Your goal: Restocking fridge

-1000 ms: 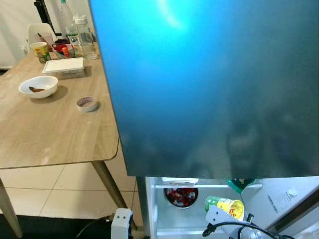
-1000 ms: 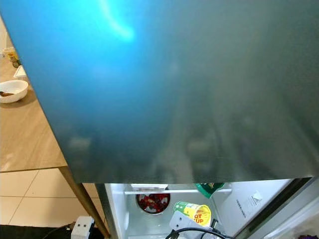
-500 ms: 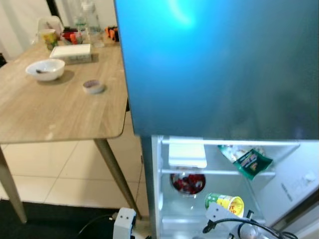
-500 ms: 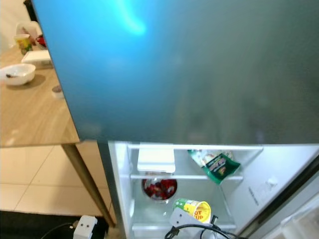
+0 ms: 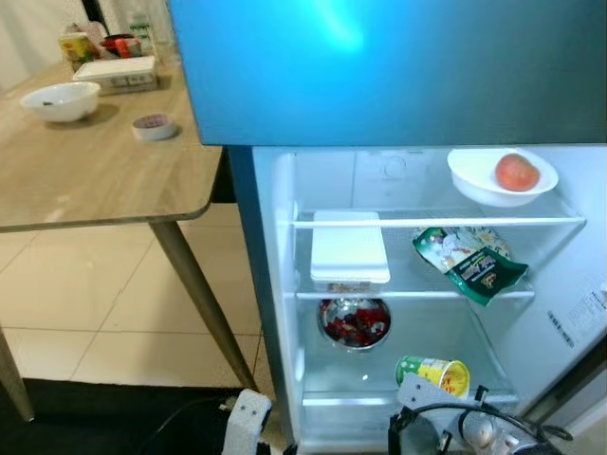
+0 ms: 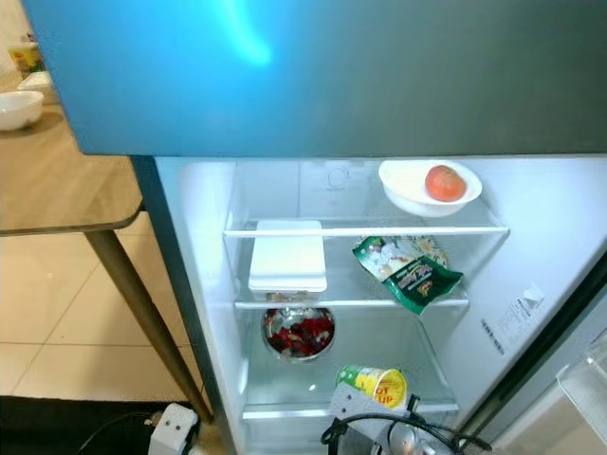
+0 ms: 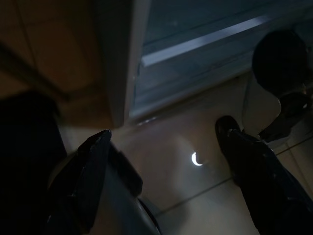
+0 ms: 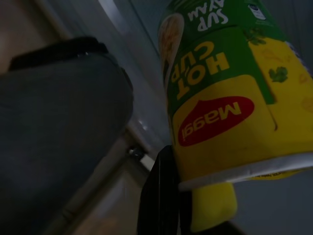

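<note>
The fridge's lower compartment (image 5: 285, 313) stands open and lit. My right gripper (image 5: 427, 386) is low at the bottom shelf, shut on a yellow and green noodle cup (image 5: 434, 372) that lies on its side; the right wrist view shows the cup (image 8: 222, 98) close up against one black finger (image 8: 159, 196). Inside, a white bowl (image 5: 484, 183) with a red fruit (image 5: 516, 172) sits on the top shelf. A white box (image 5: 349, 248) and a green snack bag (image 5: 469, 265) lie on the middle shelf, with a bowl of red berries (image 5: 353, 322) below. My left gripper (image 7: 166, 147) hangs open over the floor.
The closed blue-grey upper door (image 5: 379, 66) overhangs the compartment. A wooden table (image 5: 85, 180) with a white bowl (image 5: 59, 100) and a roll of tape stands to the left, one leg (image 5: 199, 303) near the fridge. The open fridge door (image 6: 588, 398) is at the right.
The camera has moved, so the whole inside of the fridge has come into view, up to the top shelf. The cup stays in my right gripper at the bottom shelf.
</note>
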`<state>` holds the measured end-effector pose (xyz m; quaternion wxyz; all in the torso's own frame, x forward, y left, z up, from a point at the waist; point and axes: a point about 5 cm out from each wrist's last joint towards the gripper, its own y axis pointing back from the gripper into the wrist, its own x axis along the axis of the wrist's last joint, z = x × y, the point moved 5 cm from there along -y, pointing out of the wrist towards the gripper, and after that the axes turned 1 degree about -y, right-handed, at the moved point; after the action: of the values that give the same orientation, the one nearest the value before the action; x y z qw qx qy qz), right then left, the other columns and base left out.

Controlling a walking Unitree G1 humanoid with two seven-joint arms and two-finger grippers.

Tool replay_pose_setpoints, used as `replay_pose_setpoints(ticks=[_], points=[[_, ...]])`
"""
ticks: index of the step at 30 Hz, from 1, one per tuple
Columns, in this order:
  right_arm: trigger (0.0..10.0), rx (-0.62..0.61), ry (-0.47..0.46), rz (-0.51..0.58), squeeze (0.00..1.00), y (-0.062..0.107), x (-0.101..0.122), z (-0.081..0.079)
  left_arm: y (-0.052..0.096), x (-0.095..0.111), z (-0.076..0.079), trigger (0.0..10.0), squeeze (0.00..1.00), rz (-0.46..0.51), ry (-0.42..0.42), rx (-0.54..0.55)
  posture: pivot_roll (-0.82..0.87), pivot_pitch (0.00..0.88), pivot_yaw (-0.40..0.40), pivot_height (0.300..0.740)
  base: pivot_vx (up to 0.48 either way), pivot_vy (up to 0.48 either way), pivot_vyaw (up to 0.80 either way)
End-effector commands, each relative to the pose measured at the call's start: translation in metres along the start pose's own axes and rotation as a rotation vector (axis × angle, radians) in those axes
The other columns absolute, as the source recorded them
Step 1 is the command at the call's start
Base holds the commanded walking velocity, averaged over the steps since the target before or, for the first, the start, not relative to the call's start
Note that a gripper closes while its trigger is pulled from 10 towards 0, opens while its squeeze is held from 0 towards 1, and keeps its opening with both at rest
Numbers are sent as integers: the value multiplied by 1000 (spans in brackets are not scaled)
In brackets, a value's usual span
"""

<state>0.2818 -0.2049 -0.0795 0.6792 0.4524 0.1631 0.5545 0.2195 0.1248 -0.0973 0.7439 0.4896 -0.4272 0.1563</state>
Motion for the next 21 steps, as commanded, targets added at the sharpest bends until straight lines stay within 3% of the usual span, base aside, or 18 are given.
replay_pose_setpoints(ticks=[1, 9, 10, 11, 15, 21], points=[[10000, -3, 32, -1, 0, 0, 3, 8, 2, 6, -5, 10000, 0, 12, -76, -16, -57, 0, -2, 516, 0, 0, 0], [10000, -25, 127, 18, 0, 1, 14, 28, 0, 15, 1, 10000, 0, 44, -157, -59, -54, 0, -3, 481, 0, 0, 0], [10000, -41, 191, 28, 0, 1, 19, 36, 0, 17, 3, 10000, 0, 50, -182, -72, -53, 0, -2, 471, 0, 0, 0], [10000, -41, 191, 28, 0, 1, 19, 36, 0, 17, 3, 10000, 0, 50, -182, -72, -53, 0, -2, 471, 0, 0, 0], [10000, -76, 342, 35, 0, 3, 29, 55, 0, 17, 8, 10000, 0, 54, -229, -100, -50, 0, 2, 451, 0, 0, 0], [10000, -53, 485, 21, 0, 6, 31, 67, 2, 14, 14, 10000, 0, 57, -275, -132, -39, 0, 1, 437, 0, 0, 0]])
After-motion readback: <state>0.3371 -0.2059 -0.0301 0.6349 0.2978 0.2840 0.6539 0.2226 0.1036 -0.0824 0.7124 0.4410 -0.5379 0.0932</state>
